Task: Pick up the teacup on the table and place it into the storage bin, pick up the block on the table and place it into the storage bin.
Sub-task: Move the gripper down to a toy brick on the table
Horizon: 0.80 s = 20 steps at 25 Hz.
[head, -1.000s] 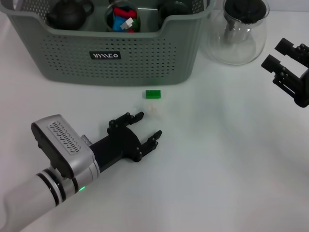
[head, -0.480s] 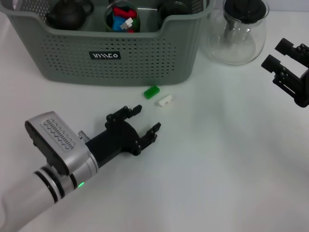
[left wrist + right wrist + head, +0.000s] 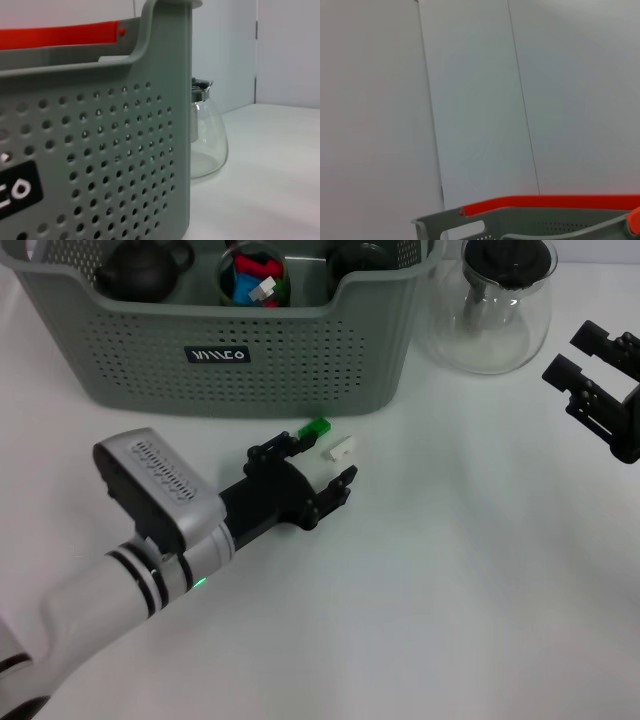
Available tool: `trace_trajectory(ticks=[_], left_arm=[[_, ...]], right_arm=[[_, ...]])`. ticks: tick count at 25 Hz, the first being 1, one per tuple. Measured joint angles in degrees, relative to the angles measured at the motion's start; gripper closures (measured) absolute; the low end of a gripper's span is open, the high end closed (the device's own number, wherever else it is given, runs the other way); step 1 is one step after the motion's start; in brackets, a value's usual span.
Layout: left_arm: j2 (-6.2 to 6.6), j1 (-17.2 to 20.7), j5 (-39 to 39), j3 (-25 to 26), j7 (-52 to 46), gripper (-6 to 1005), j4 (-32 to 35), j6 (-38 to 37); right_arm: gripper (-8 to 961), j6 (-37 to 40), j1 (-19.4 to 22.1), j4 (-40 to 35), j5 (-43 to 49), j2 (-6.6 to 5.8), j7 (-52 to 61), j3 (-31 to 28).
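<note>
Black fingers of the left gripper (image 3: 318, 462) are being held spread, the white block (image 3: 338, 448) lying between their tips, the green block (image 3: 316, 428) just beyond. The arm is being stretched low toward the storage bin (image 3: 230, 345). The right gripper (image 3: 580, 373) is being kept open, well apart.

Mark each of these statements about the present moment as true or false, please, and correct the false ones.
1. The left gripper is open, reaching toward the white block. True.
2. The green block lies inside the storage bin. False: it lies on the table, just in front of the bin.
3. The glass pot stands on the table beside the bin, on the robot's right. True.
4. The right gripper holds the white block. False: it is open and empty, far off at the right edge of the head view.
5. The bin carries a black label with white letters. True.
</note>
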State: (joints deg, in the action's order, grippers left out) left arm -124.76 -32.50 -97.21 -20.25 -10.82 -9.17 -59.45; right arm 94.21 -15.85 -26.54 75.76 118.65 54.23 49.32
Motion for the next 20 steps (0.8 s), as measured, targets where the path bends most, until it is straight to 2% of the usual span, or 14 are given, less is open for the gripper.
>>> trace_trajectory(ticks=[11,20], left_arm=[[-0.04,-4.24,-0.01,1.93,-0.1,363,-2.27,7.07],[-0.04,-5.27,-0.37,1.99,-2.16,373,-2.27,8.64]], right_arm=[[387,0.01,0.3,0.07,0.08,0.08,0.0,0.08],[387,0.01,0.22,0.09,1.01,0.18,0.0,-0.28]])
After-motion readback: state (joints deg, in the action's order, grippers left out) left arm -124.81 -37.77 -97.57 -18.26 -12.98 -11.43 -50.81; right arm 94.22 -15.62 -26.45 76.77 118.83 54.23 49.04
